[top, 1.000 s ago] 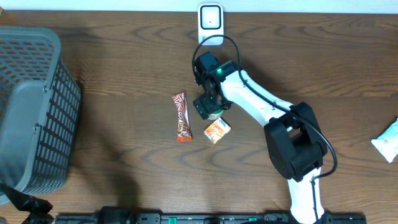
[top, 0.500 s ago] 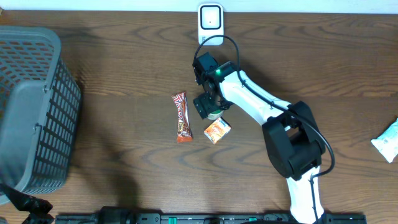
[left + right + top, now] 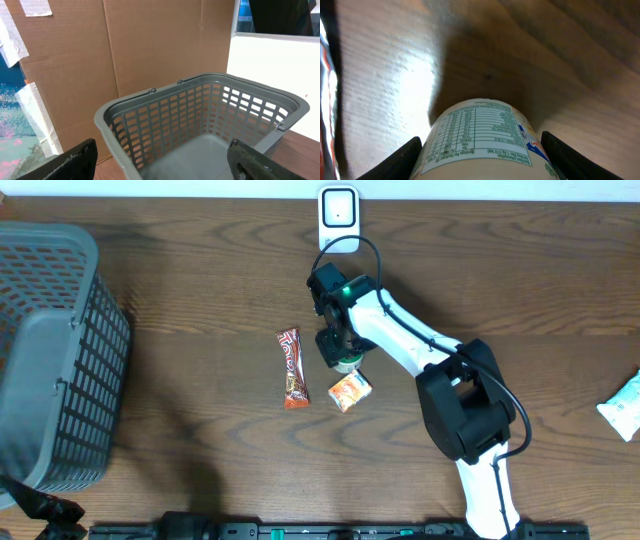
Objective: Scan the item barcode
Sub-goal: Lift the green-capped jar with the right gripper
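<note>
The item is a small round jar [image 3: 479,131] with a green label standing upright on the wood table, its nutrition table facing the right wrist camera; no barcode shows. My right gripper [image 3: 480,162] has a dark finger against each side of the jar and is shut on it. From overhead the right gripper [image 3: 342,348] covers most of the jar [image 3: 347,365], at mid-table. The white scanner [image 3: 339,215] stands at the table's far edge, behind that arm. My left gripper [image 3: 162,162] is held level and open in front of the grey basket [image 3: 200,130], holding nothing.
A brown snack bar [image 3: 291,368] lies left of the jar and an orange packet [image 3: 350,390] just in front of it. The grey basket [image 3: 50,350] fills the table's left end. A white packet [image 3: 623,406] lies at the right edge.
The right gripper's jaws have closed in onto the jar and the wrist has shifted slightly toward it. The left arm and the other items have not moved.
</note>
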Robot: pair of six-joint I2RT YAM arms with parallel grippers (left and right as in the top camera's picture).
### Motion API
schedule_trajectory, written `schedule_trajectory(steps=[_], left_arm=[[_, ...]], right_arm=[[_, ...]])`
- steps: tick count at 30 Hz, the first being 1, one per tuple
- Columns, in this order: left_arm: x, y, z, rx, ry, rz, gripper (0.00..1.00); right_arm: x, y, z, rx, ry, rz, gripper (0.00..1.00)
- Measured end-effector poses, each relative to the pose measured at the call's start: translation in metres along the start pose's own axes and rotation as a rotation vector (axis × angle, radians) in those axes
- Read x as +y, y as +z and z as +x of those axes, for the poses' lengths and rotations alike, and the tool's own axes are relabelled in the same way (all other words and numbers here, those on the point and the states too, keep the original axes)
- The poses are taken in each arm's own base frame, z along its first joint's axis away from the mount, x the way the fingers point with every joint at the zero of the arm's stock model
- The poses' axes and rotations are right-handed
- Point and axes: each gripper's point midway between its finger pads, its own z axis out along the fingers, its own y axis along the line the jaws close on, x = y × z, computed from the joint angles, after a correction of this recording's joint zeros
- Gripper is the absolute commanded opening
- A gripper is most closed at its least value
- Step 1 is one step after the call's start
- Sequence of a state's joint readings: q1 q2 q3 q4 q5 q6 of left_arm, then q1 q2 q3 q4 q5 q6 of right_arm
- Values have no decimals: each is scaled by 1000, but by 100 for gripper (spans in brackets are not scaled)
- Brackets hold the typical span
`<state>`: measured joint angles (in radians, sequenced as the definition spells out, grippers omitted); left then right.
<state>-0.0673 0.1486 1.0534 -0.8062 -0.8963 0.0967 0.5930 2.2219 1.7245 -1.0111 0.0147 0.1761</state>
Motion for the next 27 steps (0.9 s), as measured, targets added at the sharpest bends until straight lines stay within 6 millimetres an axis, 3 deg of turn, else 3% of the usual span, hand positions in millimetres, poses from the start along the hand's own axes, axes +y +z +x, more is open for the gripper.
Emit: schedule_trajectory(steps=[5, 11, 15, 20, 27], left_arm=[[0, 0, 0, 0, 0, 0, 83], [1, -1, 0, -1, -2, 0, 83], [7, -5, 4, -3, -4, 0, 83], [17, -12, 11, -10, -14, 0, 83], [18, -14, 30, 6, -62, 0, 83]], right_arm=[[-2, -15, 11, 79, 27, 16, 52], [0, -52, 6, 85, 70, -3, 53], [6, -70, 19, 158, 101, -85, 52], [10, -81, 42, 280, 141, -211, 50], [0, -88, 50, 338, 200, -292, 51]])
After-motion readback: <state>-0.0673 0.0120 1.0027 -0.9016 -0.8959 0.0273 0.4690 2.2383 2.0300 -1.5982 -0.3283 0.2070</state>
